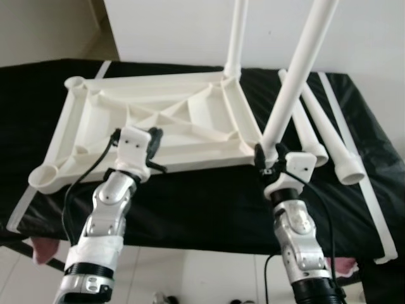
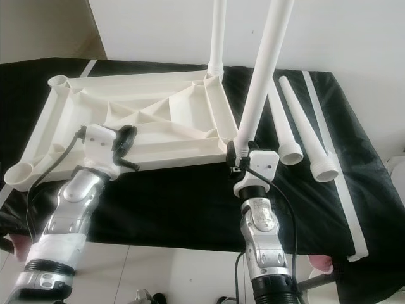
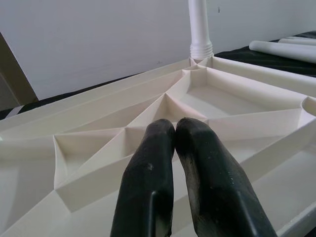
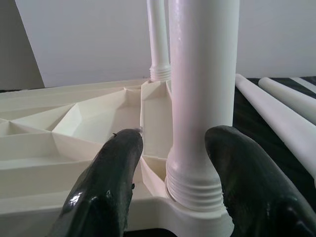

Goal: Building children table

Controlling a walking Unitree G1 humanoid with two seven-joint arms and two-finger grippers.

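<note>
Nearest, right gripper spread around the standing leg at the tabletop's near right corner socket, not pinching it. Left gripper shut on nothing, over the upturned tabletop's near edge. Farther, second leg upright in the far corner. Risk: cross-threading if tilted.

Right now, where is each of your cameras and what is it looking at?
Left and right eye views: on my head, looking down at the upside-down white table top on black cloth; both silver arms show.
Left wrist view: on my left arm, looking along the left gripper, fingers together, across the table top's ribs.
Right wrist view: on my right arm; the right gripper straddles the near leg.
Both wrist views share the far leg.
</note>
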